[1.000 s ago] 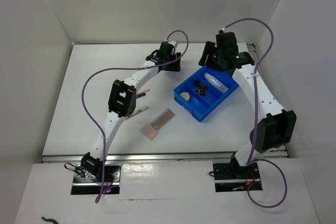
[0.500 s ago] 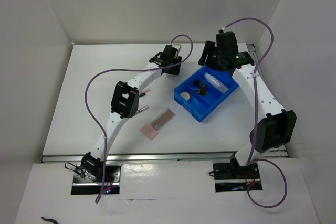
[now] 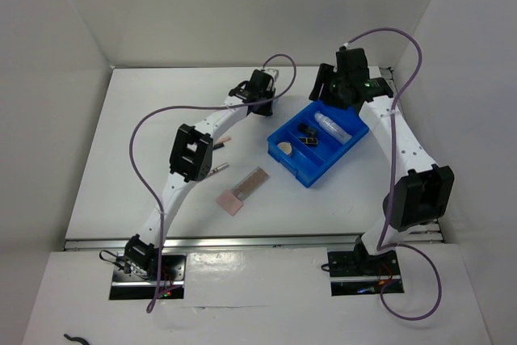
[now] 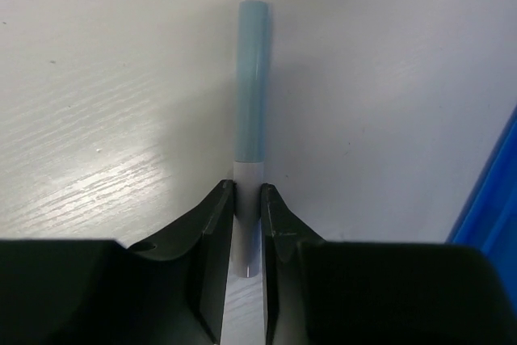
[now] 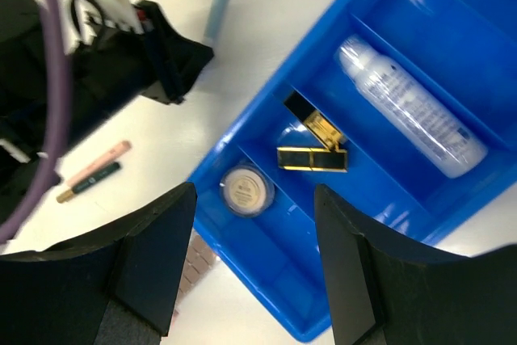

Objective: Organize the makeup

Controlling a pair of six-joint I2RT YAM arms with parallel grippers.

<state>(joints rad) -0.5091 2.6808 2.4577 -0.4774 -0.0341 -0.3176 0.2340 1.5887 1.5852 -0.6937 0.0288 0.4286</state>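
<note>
**Left gripper on a pale blue pencil beside the tray**

The blue pencil (image 4: 252, 78) is a slim, light-blue stick with a pale grey end. It lies flat on the white table (image 4: 388, 78), just left of the blue tray (image 3: 287, 167) near its far corner. The left gripper (image 4: 247, 191) has its fingers (image 4: 212, 224) against both sides of that grey end, clamped on it. The blue length points away from the gripper.

The right gripper (image 5: 254, 191) hangs above the tray with its jaws wide apart and nothing between them. Inside the tray, a clear tube (image 5: 408, 111) fills one long compartment. Two black-gold lipsticks (image 5: 313, 145) lie touching in the next one, and a round compact (image 5: 245, 190) sits in the compartment beside them.

A pink palette (image 3: 242, 190) lies flat on the table, close to the tray on its left. A pink pencil (image 5: 101, 161) and a dark pencil (image 5: 85, 182) lie side by side near the left arm.

From the top view, the left gripper (image 3: 262, 107) covers the blue pencil entirely, and one of the loose pencils is partly hidden behind the left arm. The left wrist view alone shows the grip. The right wrist view shows the pencil's free end (image 5: 218, 6) past the left gripper and shows the tray's contents clearly.
</note>
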